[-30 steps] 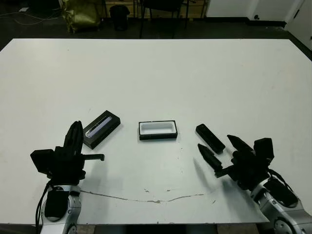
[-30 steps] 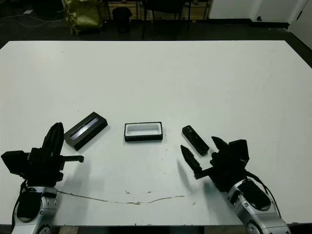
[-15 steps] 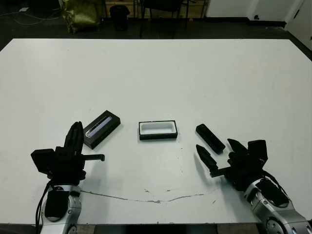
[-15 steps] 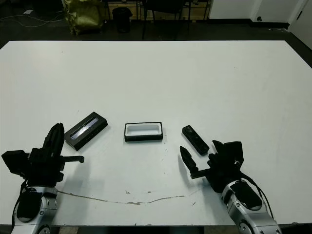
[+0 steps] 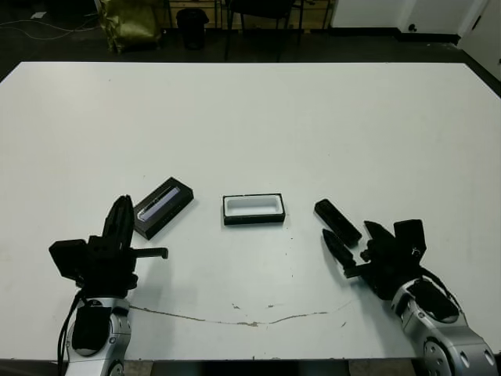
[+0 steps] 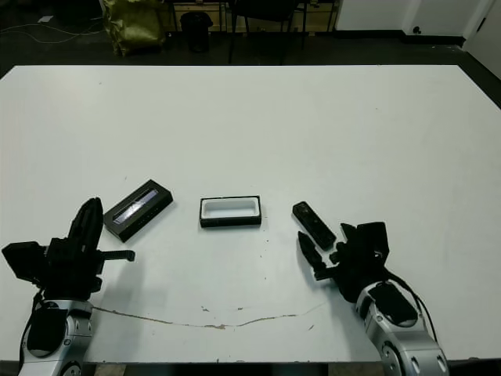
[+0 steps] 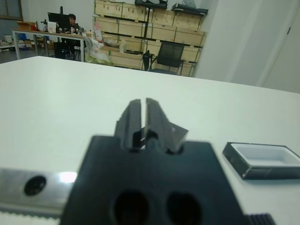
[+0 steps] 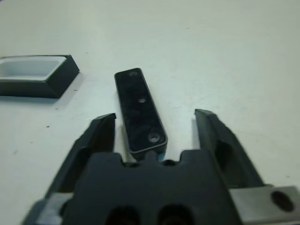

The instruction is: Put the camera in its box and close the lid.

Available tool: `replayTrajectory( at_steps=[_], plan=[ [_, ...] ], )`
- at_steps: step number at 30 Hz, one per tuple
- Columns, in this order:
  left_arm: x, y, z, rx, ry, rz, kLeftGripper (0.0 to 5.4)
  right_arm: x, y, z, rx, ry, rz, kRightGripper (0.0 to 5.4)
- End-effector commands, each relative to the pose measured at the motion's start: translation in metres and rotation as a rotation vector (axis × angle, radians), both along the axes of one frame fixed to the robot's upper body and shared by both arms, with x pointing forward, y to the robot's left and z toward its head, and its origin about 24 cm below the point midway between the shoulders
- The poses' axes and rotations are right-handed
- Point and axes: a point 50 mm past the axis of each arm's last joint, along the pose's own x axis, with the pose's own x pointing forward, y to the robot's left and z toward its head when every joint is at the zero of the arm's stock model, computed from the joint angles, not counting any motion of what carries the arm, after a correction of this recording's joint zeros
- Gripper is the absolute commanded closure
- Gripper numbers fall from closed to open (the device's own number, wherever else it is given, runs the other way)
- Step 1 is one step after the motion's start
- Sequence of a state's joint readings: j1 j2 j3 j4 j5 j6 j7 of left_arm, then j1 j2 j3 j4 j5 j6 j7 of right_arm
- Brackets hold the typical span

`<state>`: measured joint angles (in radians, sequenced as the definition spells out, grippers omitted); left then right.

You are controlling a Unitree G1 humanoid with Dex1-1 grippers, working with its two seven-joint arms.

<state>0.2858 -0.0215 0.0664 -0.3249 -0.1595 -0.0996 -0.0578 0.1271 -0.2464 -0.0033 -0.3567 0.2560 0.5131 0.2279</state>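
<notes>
The camera (image 5: 337, 222), a black bar, lies flat on the table to the right of the box (image 5: 254, 219), an open black tray with a white lining. My right gripper (image 5: 354, 239) is open, and in the right wrist view its fingers (image 8: 101, 133) stand on either side of the near end of the camera (image 8: 140, 110) without touching it. The lid (image 5: 163, 207), black with a glossy pale strip, lies at an angle to the left of the box. My left gripper (image 5: 120, 213) is shut on nothing, just short of the lid's near end.
The white table (image 5: 258, 117) stretches far beyond the three objects. A thin cracked line (image 5: 235, 317) runs along the table near its front edge. A chair and a yellow bag (image 5: 129, 22) stand on the floor beyond the far edge.
My right gripper has moved forward toward the camera, so its fingers now flank the bar's near end. The left arm, box and lid have not moved.
</notes>
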Motion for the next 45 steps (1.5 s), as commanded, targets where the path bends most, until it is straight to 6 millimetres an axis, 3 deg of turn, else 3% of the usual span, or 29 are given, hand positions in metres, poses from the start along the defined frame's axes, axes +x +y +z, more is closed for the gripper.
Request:
replayTrajectory(
  at_steps=[1, 4, 10, 13, 24, 32, 40, 45],
  plan=[
    [-0.003, 0.002, -0.006, -0.002, 0.042, 0.016, 5.4, 0.0, -0.006, -0.007, -0.072, 0.048, 0.0, 2.49],
    [-0.003, 0.001, -0.005, -0.014, 0.042, 0.012, 5.4, 0.0, -0.007, -0.01, -0.114, 0.08, 0.003, 2.98],
    [-0.003, 0.002, -0.005, 0.004, 0.041, 0.02, 5.4, 0.003, -0.014, -0.04, -0.126, 0.171, 0.023, 4.32],
    [-0.003, 0.002, -0.004, -0.001, 0.041, 0.026, 5.4, 0.003, -0.013, -0.043, -0.153, 0.243, 0.028, 4.81],
    [-0.003, 0.002, -0.005, -0.005, 0.04, 0.03, 5.4, 0.008, -0.024, -0.048, -0.165, 0.343, 0.143, 4.91],
    [-0.004, 0.001, -0.006, -0.002, 0.048, 0.04, 5.4, 0.022, -0.038, -0.027, 0.028, 0.167, 0.173, 4.93],
    [-0.004, 0.0, -0.007, -0.008, 0.052, 0.036, 5.4, 0.048, -0.039, 0.054, 0.022, -0.11, 0.302, 5.0],
    [-0.004, 0.0, -0.007, -0.003, 0.047, 0.033, 5.4, 0.062, -0.039, 0.081, 0.071, -0.162, 0.397, 5.0]
  ],
)
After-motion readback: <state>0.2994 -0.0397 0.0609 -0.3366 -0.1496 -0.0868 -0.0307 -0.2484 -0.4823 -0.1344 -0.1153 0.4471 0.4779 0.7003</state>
